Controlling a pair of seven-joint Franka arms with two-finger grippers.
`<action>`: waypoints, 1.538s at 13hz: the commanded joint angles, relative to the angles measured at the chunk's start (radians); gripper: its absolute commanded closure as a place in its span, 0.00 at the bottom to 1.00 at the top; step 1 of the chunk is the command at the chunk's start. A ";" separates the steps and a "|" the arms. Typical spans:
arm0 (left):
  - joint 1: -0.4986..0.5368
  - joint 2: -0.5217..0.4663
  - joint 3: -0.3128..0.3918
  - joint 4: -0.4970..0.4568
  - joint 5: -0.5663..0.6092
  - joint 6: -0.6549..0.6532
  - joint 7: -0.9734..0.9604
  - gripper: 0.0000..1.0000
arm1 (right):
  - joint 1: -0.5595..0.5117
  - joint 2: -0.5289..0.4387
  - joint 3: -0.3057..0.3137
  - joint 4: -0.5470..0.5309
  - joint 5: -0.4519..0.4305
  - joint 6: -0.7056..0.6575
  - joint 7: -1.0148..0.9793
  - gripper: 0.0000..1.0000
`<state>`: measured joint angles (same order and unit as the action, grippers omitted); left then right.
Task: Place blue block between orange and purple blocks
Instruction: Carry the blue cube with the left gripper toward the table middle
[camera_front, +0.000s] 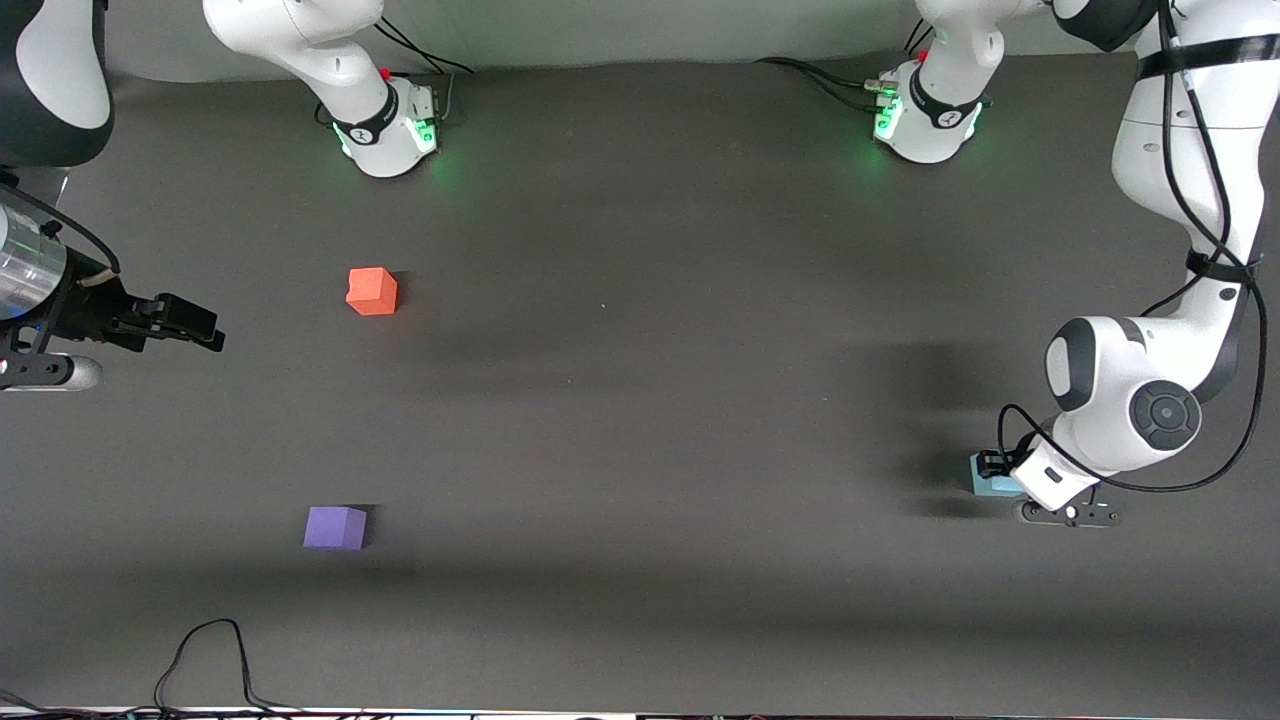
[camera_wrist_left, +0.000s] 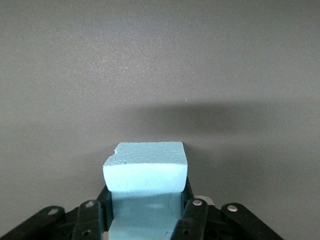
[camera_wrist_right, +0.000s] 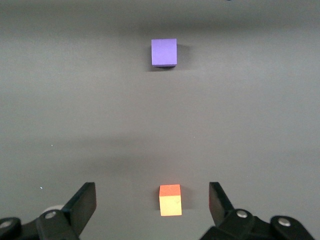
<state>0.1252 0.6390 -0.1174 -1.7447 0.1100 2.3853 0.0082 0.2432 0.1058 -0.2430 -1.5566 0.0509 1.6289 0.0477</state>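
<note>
The orange block (camera_front: 372, 291) sat on the table (camera_front: 640, 420) toward the right arm's end, and the purple block (camera_front: 335, 527) lay well apart from it, nearer the front camera. The blue block (camera_front: 990, 480) rested well away from the orange block, toward the left arm's end, between the left gripper's (camera_wrist_left: 146, 210) fingers. The right gripper (camera_front: 190, 325) hung above the table beside the orange block.

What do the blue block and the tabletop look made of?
Blue block: probably foam, matte; its top is finely grainy, one corner chipped, and its sides dent slightly where the left gripper pinches it. Tabletop: dark grey matte sheet, maybe rubber or felt; no glare.
</note>
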 joint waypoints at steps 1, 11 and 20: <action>0.002 -0.016 0.002 0.014 0.016 -0.017 0.006 0.58 | 0.004 -0.020 -0.005 -0.017 0.021 0.002 0.006 0.00; -0.099 -0.202 -0.044 0.347 -0.001 -0.627 -0.110 0.58 | 0.007 -0.021 -0.012 -0.020 0.021 0.000 -0.002 0.00; -0.589 -0.112 -0.062 0.439 -0.024 -0.562 -0.707 0.59 | 0.007 -0.021 -0.013 -0.020 0.021 -0.001 -0.003 0.00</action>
<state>-0.3799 0.4705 -0.1985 -1.3805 0.0944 1.8083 -0.6070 0.2436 0.1057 -0.2496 -1.5583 0.0584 1.6284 0.0477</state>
